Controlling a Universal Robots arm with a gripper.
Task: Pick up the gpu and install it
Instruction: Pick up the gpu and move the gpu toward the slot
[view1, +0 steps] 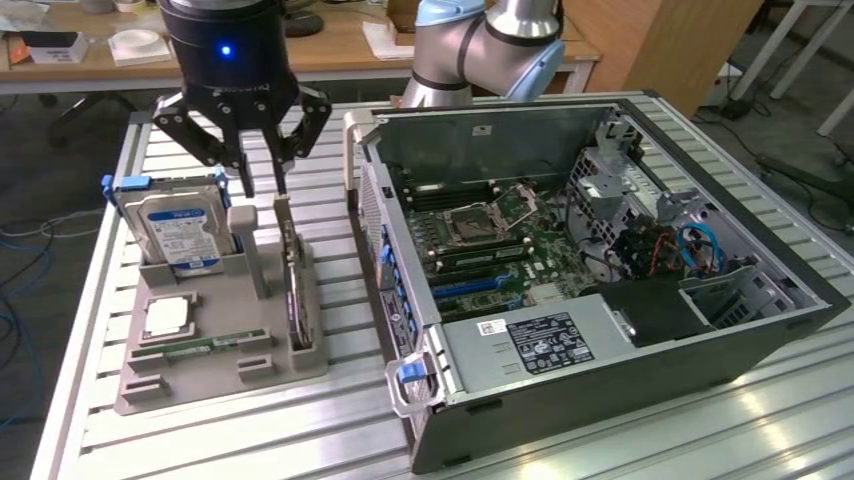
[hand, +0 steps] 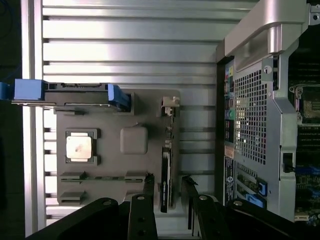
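At the exterior view's left, a hard drive (view1: 180, 235) stands in a grey holder (view1: 160, 385) on the counter (view1: 320, 430). Just right of it, the gpu (view1: 296, 290) stands on edge in the holder's slot. My gripper (view1: 264, 178) hangs open above the card, one finger to each side, gripping nothing. Further right lies the opened computer case (view1: 641, 385), its motherboard (view1: 514, 250) exposed.
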